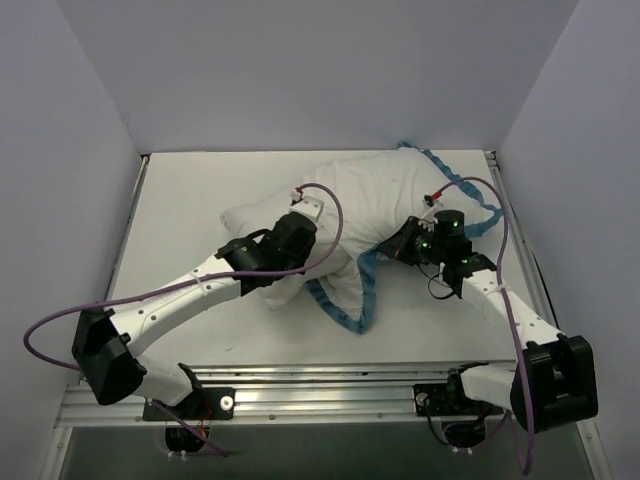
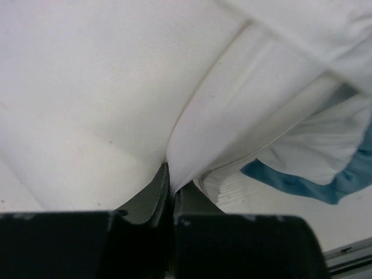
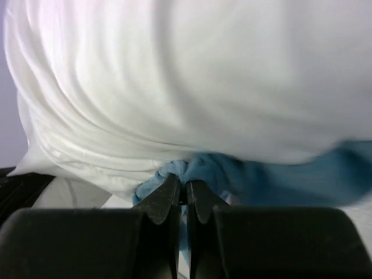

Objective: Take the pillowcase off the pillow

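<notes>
The pillowcase [image 1: 395, 195] lies white back up in the middle of the table, and its teal ruffled trim [image 1: 350, 305] curls along its near edge. The plain white pillow [image 1: 245, 222] sticks out of it to the left. My left gripper [image 1: 315, 235] is shut on a fold of the pillow's white fabric; in the left wrist view the gripper [image 2: 170, 171] pinches that fold, with the pillow [image 2: 87, 87] filling the frame. My right gripper [image 1: 402, 243] is shut on the teal trim; in the right wrist view the gripper [image 3: 185, 185] bites the trim [image 3: 238, 174] under the white cover [image 3: 203, 75].
White walls close in the table at the back and on both sides. More teal trim [image 1: 455, 180] runs along the far right by the wall. A metal rail [image 1: 320, 385] crosses the near edge between the arm bases. Purple cables loop over both arms.
</notes>
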